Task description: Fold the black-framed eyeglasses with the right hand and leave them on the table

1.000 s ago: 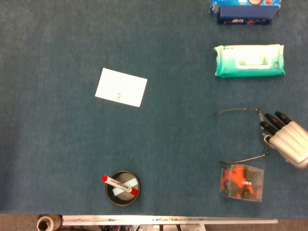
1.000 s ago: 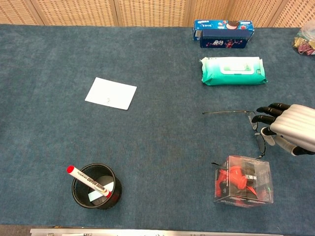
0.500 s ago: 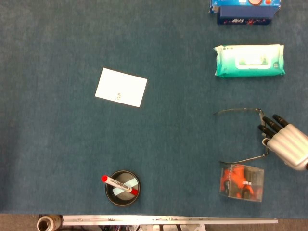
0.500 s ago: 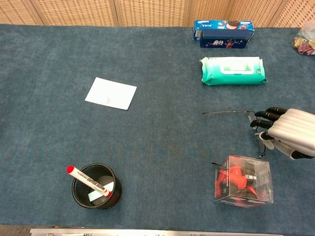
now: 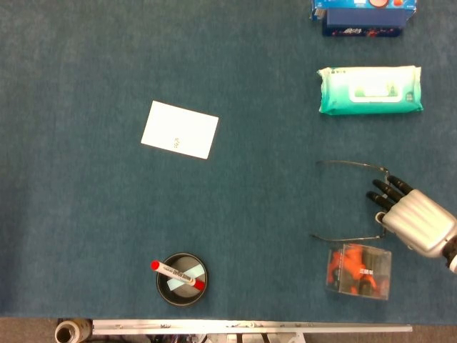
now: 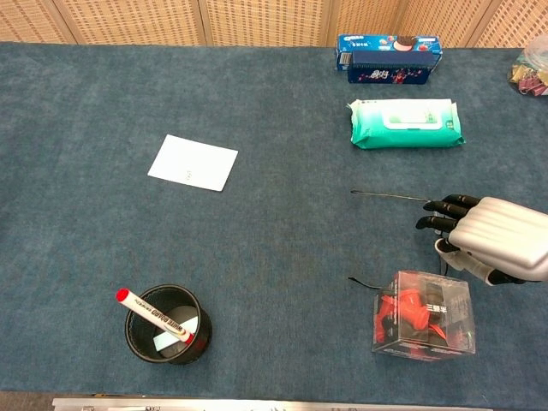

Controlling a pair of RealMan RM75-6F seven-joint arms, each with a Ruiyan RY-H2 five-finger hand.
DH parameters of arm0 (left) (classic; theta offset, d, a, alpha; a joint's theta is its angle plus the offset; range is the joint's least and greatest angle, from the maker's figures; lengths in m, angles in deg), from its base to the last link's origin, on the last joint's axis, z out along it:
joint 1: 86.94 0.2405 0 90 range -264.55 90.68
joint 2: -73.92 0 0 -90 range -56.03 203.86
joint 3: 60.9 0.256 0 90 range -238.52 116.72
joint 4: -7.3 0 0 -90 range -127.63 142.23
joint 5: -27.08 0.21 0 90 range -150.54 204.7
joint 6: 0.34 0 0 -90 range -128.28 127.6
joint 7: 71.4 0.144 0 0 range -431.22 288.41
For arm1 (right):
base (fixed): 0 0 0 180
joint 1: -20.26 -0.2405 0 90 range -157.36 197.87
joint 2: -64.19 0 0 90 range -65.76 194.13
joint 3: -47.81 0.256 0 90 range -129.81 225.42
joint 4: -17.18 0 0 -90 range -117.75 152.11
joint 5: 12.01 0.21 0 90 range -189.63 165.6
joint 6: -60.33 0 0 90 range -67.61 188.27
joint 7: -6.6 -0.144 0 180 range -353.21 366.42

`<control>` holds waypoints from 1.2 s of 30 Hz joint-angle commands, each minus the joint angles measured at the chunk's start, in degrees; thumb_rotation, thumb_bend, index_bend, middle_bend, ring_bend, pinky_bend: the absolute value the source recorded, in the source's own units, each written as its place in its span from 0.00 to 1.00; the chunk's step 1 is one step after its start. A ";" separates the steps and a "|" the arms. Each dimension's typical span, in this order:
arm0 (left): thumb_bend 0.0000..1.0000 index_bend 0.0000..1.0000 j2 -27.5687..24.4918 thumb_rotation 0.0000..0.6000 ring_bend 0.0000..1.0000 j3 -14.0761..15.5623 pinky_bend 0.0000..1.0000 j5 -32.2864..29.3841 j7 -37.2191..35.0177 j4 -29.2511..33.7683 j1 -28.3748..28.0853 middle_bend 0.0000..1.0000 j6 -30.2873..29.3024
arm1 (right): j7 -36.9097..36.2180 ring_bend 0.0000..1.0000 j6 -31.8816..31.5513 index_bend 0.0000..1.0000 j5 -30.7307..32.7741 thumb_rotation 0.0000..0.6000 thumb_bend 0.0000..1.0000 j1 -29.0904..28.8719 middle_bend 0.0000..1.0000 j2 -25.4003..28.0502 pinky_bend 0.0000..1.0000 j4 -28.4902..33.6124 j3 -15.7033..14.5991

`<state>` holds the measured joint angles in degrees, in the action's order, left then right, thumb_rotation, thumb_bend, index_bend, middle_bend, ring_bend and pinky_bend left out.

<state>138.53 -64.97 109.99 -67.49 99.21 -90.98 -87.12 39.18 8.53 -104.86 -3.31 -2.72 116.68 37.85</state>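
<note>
At the right edge of the head view, the right robot hand (image 5: 412,220) covers the front of the black-framed eyeglasses (image 5: 350,165), whose two temple arms stretch leftward, spread apart: unfolded, so the folding is left. Whether it grips them I cannot tell. From the chest view, the glasses lie on the counter (image 6: 282,240) between wipes pack (image 6: 405,122) and clear box (image 6: 423,314).

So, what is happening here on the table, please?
The robot's right hand is at the front of the black-framed eyeglasses on the blue table. Both temple arms are spread open, pointing left, so the glasses are not yet folded. A clear box with orange contents sits just in front. The left hand is not in view.
</note>
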 commanded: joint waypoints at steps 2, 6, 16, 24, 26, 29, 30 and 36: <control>0.24 0.56 0.02 1.00 0.39 -0.01 0.53 0.03 0.06 -0.01 -0.01 0.54 -0.01 | -1.34 0.03 -0.77 0.33 -1.27 1.00 0.65 -0.07 0.16 -0.56 0.11 -0.83 -0.24; 0.24 0.56 0.04 1.00 0.39 -0.02 0.53 -0.03 0.09 -0.02 -0.02 0.54 0.06 | -2.16 0.03 -1.10 0.28 -1.77 1.00 0.65 -0.11 0.16 -1.18 0.11 -1.67 -0.25; 0.24 0.56 0.00 1.00 0.39 -0.12 0.53 -0.17 -0.07 -0.01 -0.02 0.54 0.11 | -6.96 0.03 -2.28 0.20 -4.18 1.00 0.65 -0.79 0.16 -0.02 0.11 -0.63 -0.81; 0.24 0.56 0.13 1.00 0.39 -0.03 0.53 -0.12 0.28 -0.07 -0.11 0.54 0.32 | -7.85 0.03 -3.85 0.20 -5.07 1.00 0.65 -1.07 0.16 3.27 0.11 2.89 -0.51; 0.24 0.56 0.17 1.00 0.39 0.02 0.53 -0.11 0.38 -0.08 -0.13 0.54 0.39 | -7.97 0.03 -4.15 0.21 -5.17 1.00 0.65 -1.09 0.16 3.60 0.11 3.16 -0.32; 0.24 0.56 0.17 1.00 0.39 0.00 0.53 -0.14 0.38 -0.10 -0.13 0.54 0.39 | -8.32 0.03 -4.27 0.22 -5.08 1.00 0.65 -1.11 0.16 3.75 0.11 3.25 -0.09; 0.24 0.56 0.18 1.00 0.39 -0.02 0.53 -0.17 0.36 -0.12 -0.14 0.54 0.40 | -8.41 0.03 -4.26 0.22 -5.06 1.00 0.65 -1.11 0.16 3.74 0.11 3.22 -0.05; 0.24 0.56 0.13 1.00 0.39 -0.01 0.53 -0.07 0.18 -0.12 -0.14 0.54 0.38 | -8.95 0.03 -4.99 0.22 -4.49 1.00 0.65 -0.74 0.18 2.70 0.14 2.40 0.71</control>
<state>138.66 -64.99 109.91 -67.29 99.09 -91.13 -86.73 30.33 3.72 -109.48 -4.16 0.16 119.24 38.40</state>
